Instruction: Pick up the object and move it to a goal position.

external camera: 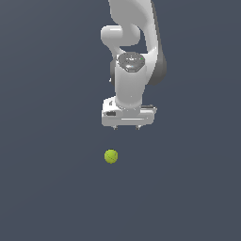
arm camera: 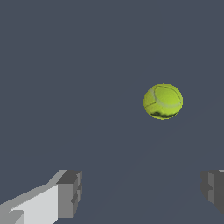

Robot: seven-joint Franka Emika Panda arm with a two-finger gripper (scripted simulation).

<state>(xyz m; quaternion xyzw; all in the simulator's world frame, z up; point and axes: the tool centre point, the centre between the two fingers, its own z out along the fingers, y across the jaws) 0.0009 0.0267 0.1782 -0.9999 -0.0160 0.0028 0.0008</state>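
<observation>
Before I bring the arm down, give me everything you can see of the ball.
The ball is small, round and yellow-green, with pale curved seam lines like a tennis ball's and a dark shaded underside in the wrist view. It looks fuzzy-matte, whole and undamaged. It sits alone on the plain dark grey floor, with nothing gripping it. The open end effector is apart from it, its fingers spread and empty.

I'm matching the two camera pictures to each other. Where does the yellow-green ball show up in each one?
Exterior view: the ball lies below the claw, slightly toward that view's left, apart from it.
Wrist view: the ball sits beyond the open fingertips, untouched.
Shared landmark: the claw's two fingertips, visible in both.
</observation>
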